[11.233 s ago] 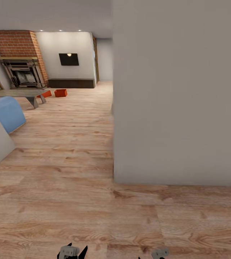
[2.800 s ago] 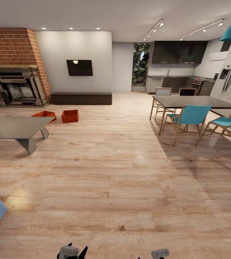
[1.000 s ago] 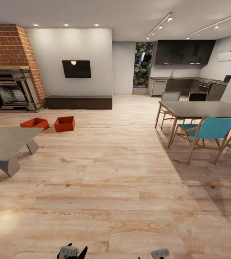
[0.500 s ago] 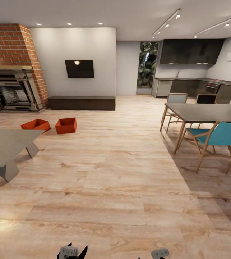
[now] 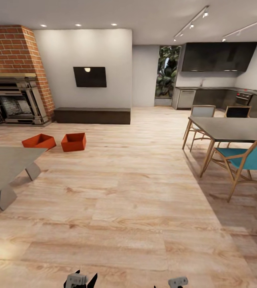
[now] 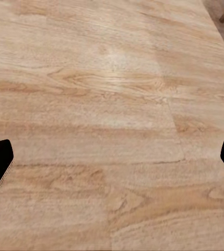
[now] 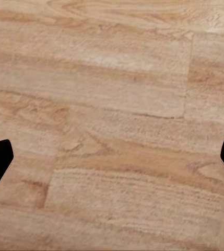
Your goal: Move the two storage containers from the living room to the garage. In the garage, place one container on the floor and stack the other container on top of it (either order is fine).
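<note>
Two bins [image 5: 73, 142] sit side by side on the wood floor [image 5: 136, 192], far off at about 11 o'clock from both grippers. Left gripper [image 6: 112, 162] and right gripper [image 7: 112, 162] are spread wide over bare planks, holding nothing.

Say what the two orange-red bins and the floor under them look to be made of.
The two storage containers: probably plastic, matte, going by the flat uniform orange-red and thin plain walls. The floor: wood planks or wood-look laminate, light, slightly glossy, with visible grain, knots, board seams and soft reflections.

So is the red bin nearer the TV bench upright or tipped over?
Upright: the right bin sits flat on the wood floor, open top up, interior walls visible.
</note>
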You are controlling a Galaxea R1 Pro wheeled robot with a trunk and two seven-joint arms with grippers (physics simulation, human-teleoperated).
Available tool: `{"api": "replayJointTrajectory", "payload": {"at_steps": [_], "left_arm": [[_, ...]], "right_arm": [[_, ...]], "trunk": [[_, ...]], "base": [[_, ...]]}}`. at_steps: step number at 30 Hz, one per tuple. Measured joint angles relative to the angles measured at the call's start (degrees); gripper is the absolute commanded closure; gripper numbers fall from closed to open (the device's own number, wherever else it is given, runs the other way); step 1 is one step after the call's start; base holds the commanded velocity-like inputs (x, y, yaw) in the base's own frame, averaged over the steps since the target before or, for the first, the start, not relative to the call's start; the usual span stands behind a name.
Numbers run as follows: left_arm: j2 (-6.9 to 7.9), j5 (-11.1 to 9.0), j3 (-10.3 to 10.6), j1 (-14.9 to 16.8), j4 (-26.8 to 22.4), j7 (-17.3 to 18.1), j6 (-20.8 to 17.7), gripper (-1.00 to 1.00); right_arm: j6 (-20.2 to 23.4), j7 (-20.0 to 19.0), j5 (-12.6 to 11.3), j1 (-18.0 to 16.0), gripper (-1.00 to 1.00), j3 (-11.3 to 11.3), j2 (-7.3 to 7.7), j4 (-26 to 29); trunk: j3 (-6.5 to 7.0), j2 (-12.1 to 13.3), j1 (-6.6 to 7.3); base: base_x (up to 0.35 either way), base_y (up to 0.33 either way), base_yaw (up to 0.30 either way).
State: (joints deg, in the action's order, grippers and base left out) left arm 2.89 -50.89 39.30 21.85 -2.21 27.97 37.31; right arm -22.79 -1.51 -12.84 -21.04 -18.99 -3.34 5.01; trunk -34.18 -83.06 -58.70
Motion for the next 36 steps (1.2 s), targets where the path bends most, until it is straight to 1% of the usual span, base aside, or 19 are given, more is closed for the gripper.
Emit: {"api": "replayJointTrajectory", "payload": {"at_steps": [36], "left_arm": [[0.0,0.0,0.0,0.0,0.0,-0.03,0.0,-1.0]], "right_arm": [[0.0,0.0,-0.09,0.0,-1.0,0.0,0.0,0.0]], "trunk": [[0.0,0.0,0.0]], "base": [[0.342,0.0,0.0]]}}
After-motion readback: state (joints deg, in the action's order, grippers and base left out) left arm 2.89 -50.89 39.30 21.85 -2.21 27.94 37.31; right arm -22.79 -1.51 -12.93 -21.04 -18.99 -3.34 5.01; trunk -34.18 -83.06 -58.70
